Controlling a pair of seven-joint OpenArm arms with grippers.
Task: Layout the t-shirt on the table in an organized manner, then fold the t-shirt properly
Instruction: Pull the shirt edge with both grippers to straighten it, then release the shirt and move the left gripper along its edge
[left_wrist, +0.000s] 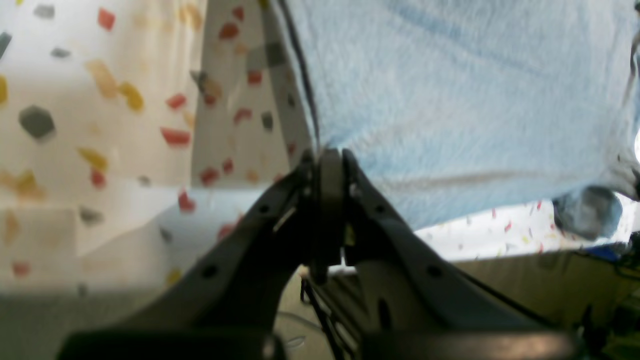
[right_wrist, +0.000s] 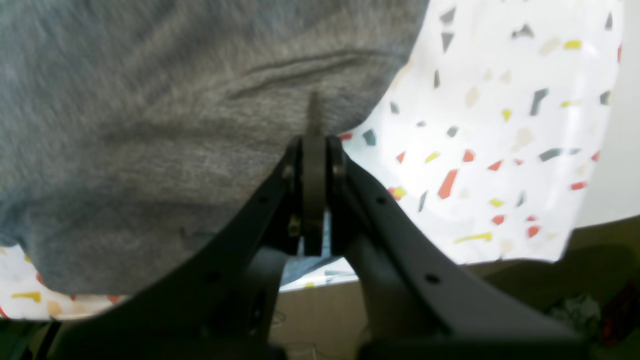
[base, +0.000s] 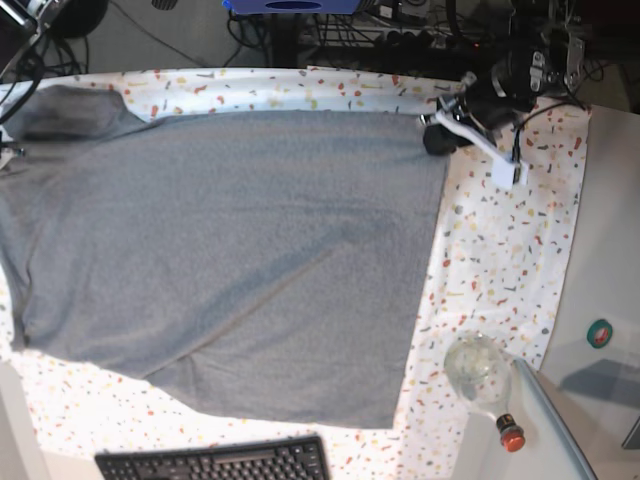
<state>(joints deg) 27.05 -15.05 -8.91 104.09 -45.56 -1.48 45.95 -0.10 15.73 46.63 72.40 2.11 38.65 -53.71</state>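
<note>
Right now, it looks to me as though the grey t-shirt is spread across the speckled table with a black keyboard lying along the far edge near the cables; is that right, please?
Not quite. The t-shirt is spread across the speckled table, but the black keyboard lies along the near edge, at the bottom of the base view, opposite the cables.

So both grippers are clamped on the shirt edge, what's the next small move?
Probably pull the left gripper and right gripper gently apart. Both are shut on the t-shirt, which lies skewed on the table with a diagonal crease.
</note>
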